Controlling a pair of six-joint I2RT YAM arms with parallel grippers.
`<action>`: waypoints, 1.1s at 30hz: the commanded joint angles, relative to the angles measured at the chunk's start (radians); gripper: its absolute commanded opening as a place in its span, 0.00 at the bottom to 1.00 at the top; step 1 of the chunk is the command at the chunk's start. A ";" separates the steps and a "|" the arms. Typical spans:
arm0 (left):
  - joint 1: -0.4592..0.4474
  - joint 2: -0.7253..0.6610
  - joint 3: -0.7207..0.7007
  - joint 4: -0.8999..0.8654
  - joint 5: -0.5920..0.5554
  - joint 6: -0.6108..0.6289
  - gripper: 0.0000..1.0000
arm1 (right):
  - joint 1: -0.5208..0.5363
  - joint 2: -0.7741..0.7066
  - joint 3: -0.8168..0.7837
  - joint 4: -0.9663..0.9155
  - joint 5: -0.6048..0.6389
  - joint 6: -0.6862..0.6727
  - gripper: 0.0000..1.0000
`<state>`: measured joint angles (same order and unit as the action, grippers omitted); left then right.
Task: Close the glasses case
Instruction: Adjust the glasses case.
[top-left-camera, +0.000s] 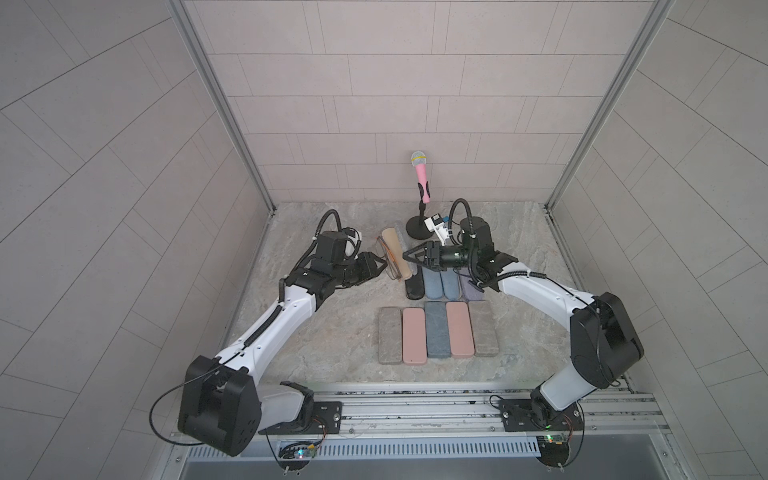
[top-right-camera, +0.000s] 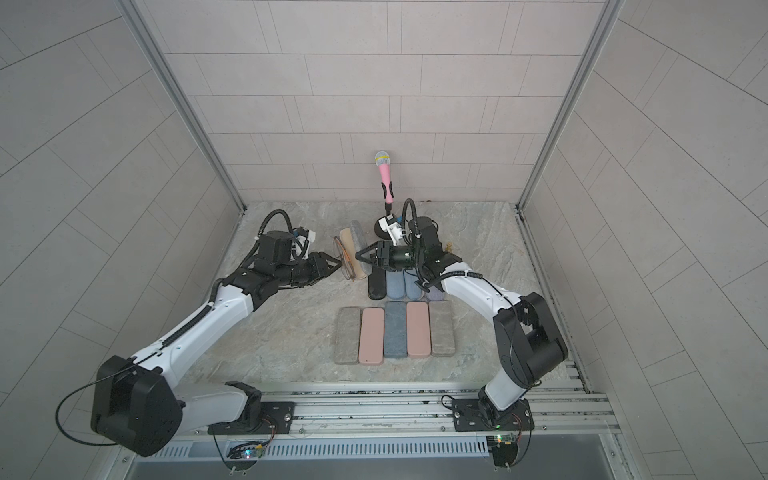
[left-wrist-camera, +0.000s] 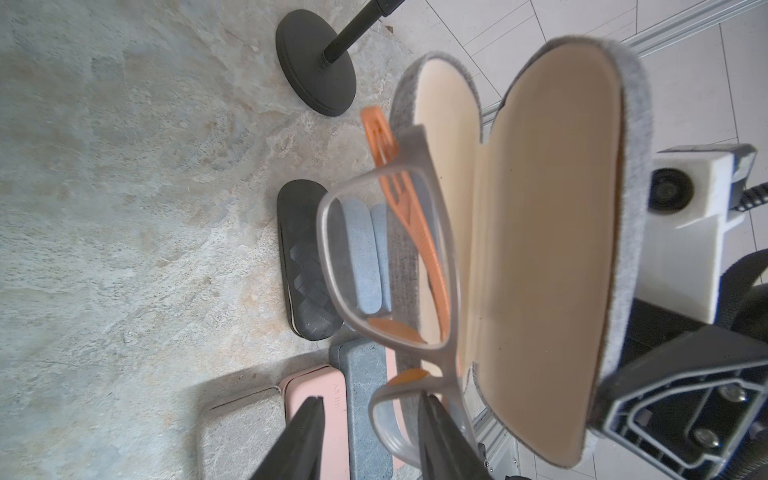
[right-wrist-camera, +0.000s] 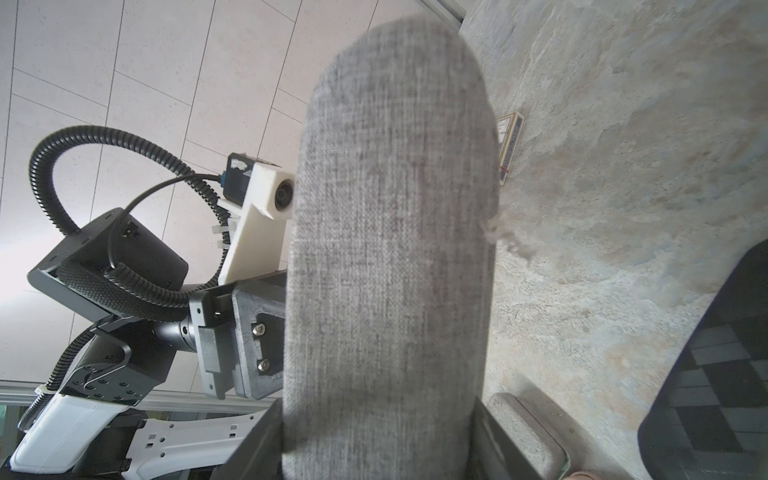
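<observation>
The glasses case (top-left-camera: 395, 248) (top-right-camera: 352, 244) is grey felt outside and tan inside. It stands open and raised off the table, both tan halves facing the left wrist camera (left-wrist-camera: 540, 249). My right gripper (top-left-camera: 409, 254) (top-right-camera: 361, 254) (right-wrist-camera: 376, 436) is shut on its grey outer shell (right-wrist-camera: 390, 249), one finger on each side. Glasses (top-left-camera: 387, 257) (top-right-camera: 344, 257) (left-wrist-camera: 415, 153) with a translucent grey frame and orange temples lean out of the case's open side. My left gripper (top-left-camera: 380, 266) (top-right-camera: 334, 266) (left-wrist-camera: 372, 399) is open; part of the frame lies between its fingers, against one of them.
A black microphone stand base (top-left-camera: 417, 228) with a pink microphone (top-left-camera: 422, 174) stands just behind the case. A black case (top-left-camera: 414, 289), two blue ones (top-left-camera: 440, 284) and a lavender one (top-left-camera: 471, 291) lie under my right arm. Several closed cases (top-left-camera: 438, 332) lie in a row in front.
</observation>
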<state>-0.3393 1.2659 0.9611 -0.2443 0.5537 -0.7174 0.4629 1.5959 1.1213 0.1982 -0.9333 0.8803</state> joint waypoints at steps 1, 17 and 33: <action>0.002 -0.017 0.037 0.004 -0.003 0.005 0.43 | 0.025 -0.006 0.002 0.044 -0.041 -0.003 0.21; 0.000 0.024 0.065 -0.001 0.003 0.011 0.43 | 0.052 0.010 0.005 0.057 -0.041 -0.001 0.21; 0.000 0.036 0.088 -0.010 -0.002 0.009 0.44 | 0.074 0.029 0.005 0.094 -0.042 0.028 0.21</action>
<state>-0.3386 1.2964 1.0130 -0.2581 0.5488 -0.7170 0.5194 1.6218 1.1213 0.2413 -0.9543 0.8959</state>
